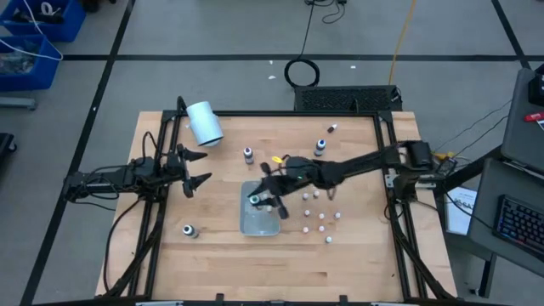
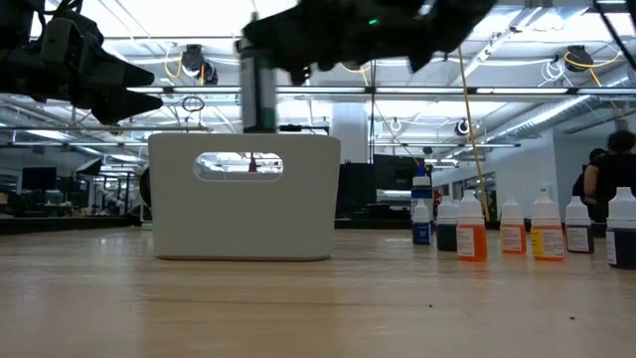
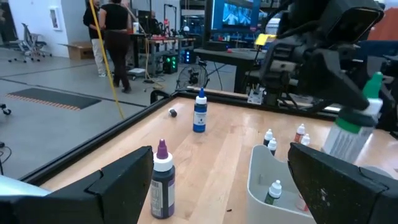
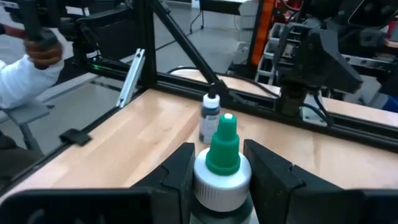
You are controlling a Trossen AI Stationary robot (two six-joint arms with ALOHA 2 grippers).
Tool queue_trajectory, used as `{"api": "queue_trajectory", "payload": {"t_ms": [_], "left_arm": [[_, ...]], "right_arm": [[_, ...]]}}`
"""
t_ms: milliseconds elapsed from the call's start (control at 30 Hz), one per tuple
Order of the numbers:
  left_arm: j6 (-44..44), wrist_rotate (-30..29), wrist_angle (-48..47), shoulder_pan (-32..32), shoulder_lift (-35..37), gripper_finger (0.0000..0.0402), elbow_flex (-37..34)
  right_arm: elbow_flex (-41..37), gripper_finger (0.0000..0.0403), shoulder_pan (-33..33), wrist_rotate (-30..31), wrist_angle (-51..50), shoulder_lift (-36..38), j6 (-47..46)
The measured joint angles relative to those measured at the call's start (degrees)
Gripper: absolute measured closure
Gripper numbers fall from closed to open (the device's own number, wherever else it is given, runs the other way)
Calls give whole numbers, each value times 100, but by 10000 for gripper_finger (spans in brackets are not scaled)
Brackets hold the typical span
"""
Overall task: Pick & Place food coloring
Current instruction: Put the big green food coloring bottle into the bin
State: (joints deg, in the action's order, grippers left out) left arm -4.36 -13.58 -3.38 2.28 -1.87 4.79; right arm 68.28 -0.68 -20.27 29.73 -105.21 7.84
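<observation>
A green-capped food coloring bottle (image 4: 222,163) is clamped in the right gripper (image 1: 265,201) above the white plastic bin (image 1: 255,223) mid-desk. The bottle's ribbed white collar is seen best in the right wrist view. The left gripper (image 1: 194,169) is held wide open and empty near the desk's left edge.

Light wooden table (image 1: 212,255), black-framed: white rectangular plastic bin (image 1: 255,223) at centre, big white cylinder (image 1: 204,122) at 11 o'clock, tiny food-coloring bottles (image 1: 319,214) scattered at 3.

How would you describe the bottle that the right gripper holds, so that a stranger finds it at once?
Start at the white bin in the middle of the wooden table. The right gripper hangs directly above it, closed on a small whitish bottle with a green cap. It is the only bottle lifted off the table; the other bottles stand in the bin or loose on the wood.
</observation>
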Motion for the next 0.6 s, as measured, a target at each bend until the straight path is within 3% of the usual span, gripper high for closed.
{"api": "queue_trajectory", "payload": {"t_ms": [233, 600], "left_arm": [[8, 0, -16, -2, 0, 37, 0], [-56, 46, -303, 0, 0, 37, 0]], "right_arm": [[945, 295, 301, -99, -25, -967, 204], [996, 295, 487, 81, -41, -1313, 236]]}}
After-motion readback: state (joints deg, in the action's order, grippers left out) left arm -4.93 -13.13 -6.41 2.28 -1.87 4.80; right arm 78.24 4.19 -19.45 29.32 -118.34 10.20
